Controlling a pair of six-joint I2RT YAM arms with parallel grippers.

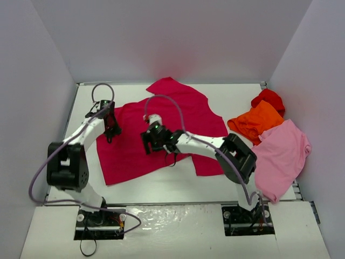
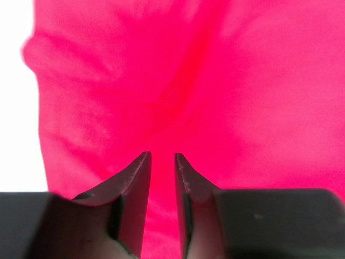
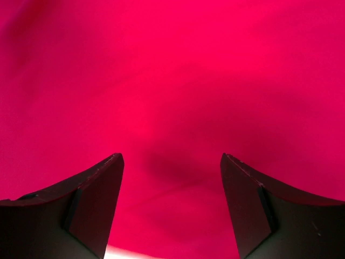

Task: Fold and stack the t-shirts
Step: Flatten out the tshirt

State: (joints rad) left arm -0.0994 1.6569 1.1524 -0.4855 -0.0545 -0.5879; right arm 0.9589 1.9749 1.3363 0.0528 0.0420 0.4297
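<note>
Two claws are hanging over one crimson-magenta soft cloth t-shirt (image 1: pixel 178 108), which is lying spread out and gently wrinkled on the white table (image 1: pixel 161 186). Only a narrow gap is parting the left claw (image 2: pixel 161 156), nothing pinched, with the shirt's edge showing to its left. Spreading wide, the right claw (image 3: pixel 171 156) is seeing only cloth beneath it.
</note>
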